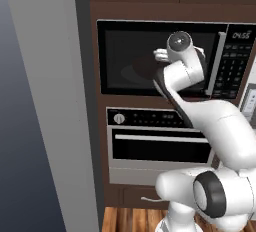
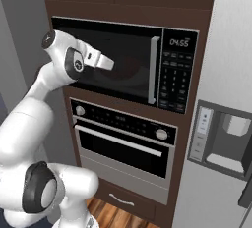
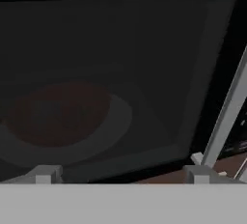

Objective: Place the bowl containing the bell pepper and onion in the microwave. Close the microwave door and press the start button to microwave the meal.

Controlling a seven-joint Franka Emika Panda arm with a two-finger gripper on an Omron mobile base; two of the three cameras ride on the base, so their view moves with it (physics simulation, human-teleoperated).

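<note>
The microwave (image 2: 125,65) fills the frame's upper centre, its microwave door (image 1: 160,58) shut. Behind the glass, lower left in the hand view, sits the bowl (image 3: 58,114), probably light, glossy, slippery; rim best. The gripper (image 3: 120,175) hovers, jaws wide apart, empty.

Ahead of my pincer (image 3: 120,175), the bowl (image 3: 58,114) is only a dim reddish shape behind the dark glass of the microwave door (image 3: 144,49); what it holds is too murky to tell. To my pincer's right, the door's handle (image 3: 226,117) is cut off by the picture's edge. The button labels (image 2: 172,82) are too small to read.
</note>
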